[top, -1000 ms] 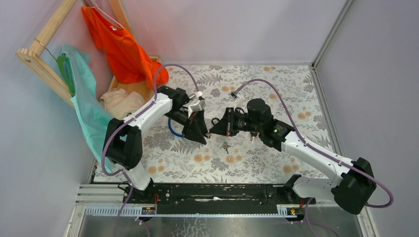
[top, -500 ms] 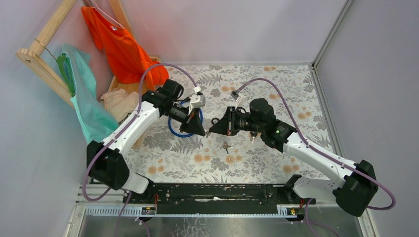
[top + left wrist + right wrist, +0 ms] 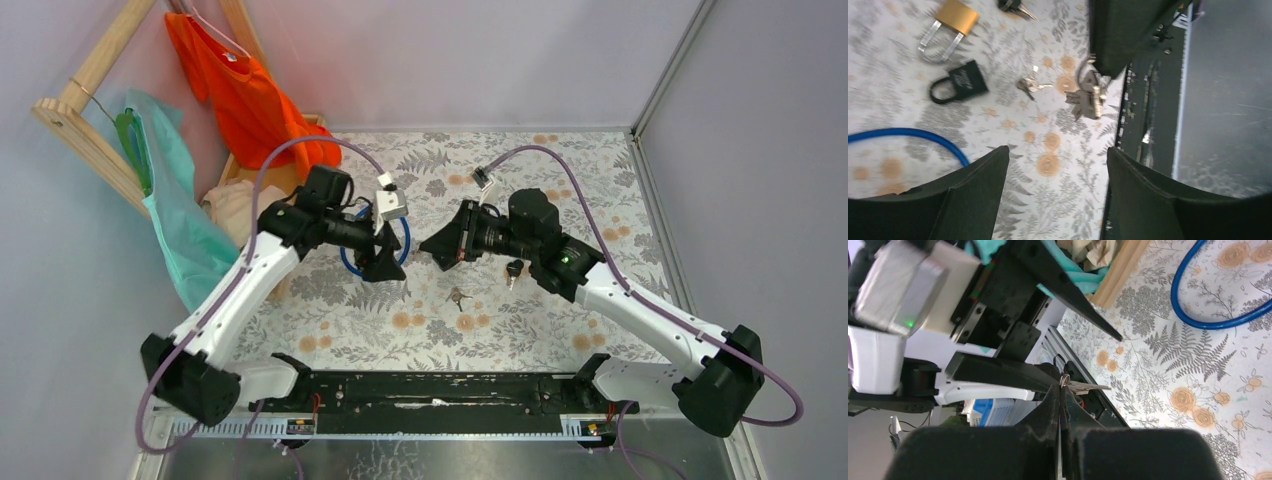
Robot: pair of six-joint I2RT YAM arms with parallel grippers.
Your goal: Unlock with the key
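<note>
The left gripper (image 3: 1058, 150) is hovering above the flowered desk (image 3: 560, 170) with its fingers spread wide and released, grasping nothing. Facing it from the right, the right gripper (image 3: 1060, 386) is hanging in the air with its fingers clenched on a ring of metal keys (image 3: 1089, 95), which is dangling from the tips clear of the desk. The two grippers are pointing at each other with a gap between them. The key (image 3: 514, 268), black-headed, is lying flat on the desk just beside the right arm, not touched by either gripper. A pair of loose silver keys (image 3: 1029, 85) is lying nearer the front edge. A gold padlock (image 3: 954, 15) and a black padlock (image 3: 967, 80) are lying apart from each other, the black one near a blue cable (image 3: 908, 132) looping under the left gripper.
</note>
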